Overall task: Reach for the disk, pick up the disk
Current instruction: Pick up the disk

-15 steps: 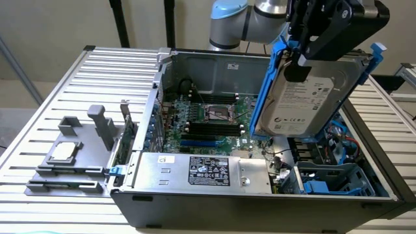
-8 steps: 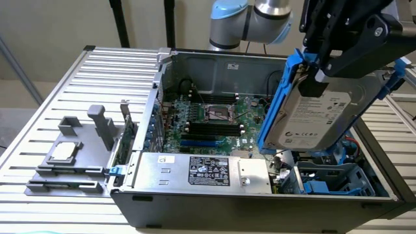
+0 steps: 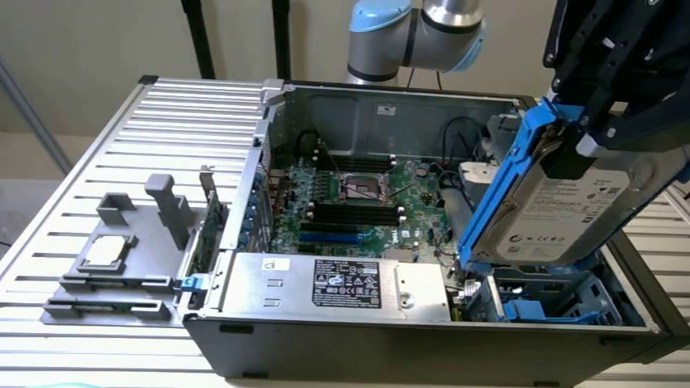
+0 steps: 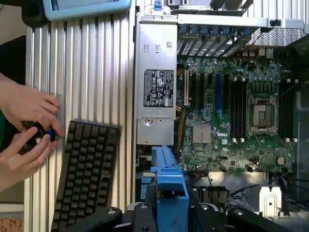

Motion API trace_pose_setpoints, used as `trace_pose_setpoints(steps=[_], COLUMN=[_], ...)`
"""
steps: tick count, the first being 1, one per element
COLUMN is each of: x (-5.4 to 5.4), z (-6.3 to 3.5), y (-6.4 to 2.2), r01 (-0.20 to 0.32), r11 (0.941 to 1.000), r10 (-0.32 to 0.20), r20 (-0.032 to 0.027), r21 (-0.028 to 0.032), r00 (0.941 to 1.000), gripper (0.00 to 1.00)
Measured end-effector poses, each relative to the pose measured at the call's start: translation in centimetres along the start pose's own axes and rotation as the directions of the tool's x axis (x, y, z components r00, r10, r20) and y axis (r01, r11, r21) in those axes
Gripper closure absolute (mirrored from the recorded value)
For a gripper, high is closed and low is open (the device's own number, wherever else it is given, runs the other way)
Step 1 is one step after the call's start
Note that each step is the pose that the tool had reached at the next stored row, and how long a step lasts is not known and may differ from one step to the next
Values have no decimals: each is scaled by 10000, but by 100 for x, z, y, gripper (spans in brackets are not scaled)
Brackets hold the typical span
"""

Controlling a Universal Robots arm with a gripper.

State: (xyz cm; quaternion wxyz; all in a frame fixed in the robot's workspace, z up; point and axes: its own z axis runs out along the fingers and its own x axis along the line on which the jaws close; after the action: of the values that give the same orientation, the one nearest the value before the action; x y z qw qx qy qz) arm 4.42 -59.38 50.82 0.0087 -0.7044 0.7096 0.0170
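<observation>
One disk [image 3: 561,212], blue-framed, hangs tilted above the open PC case [image 3: 431,339], jaws of the gripper [image 3: 603,121] closed halfway on its top edge. Risk, imo: grip slips, drive drops onto the motherboard [image 3: 345,202] beyond.

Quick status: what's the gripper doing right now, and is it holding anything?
Gripper: shut on the disk, holding it tilted above the open computer case.
</observation>
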Motion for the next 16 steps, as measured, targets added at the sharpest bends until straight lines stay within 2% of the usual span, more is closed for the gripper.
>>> trace_pose_setpoints(steps=[10, 13, 16], x=[46, 50, 51], z=[5, 18, 48], y=[-454, -592, -630], r01=[3, 4, 5], r11=[10000, 10000, 10000], r10=[-3, -4, -5], r20=[147, 233, 316], r21=[-1, -1, -2], r00=[9999, 9997, 9995], gripper=[67, 67, 67])
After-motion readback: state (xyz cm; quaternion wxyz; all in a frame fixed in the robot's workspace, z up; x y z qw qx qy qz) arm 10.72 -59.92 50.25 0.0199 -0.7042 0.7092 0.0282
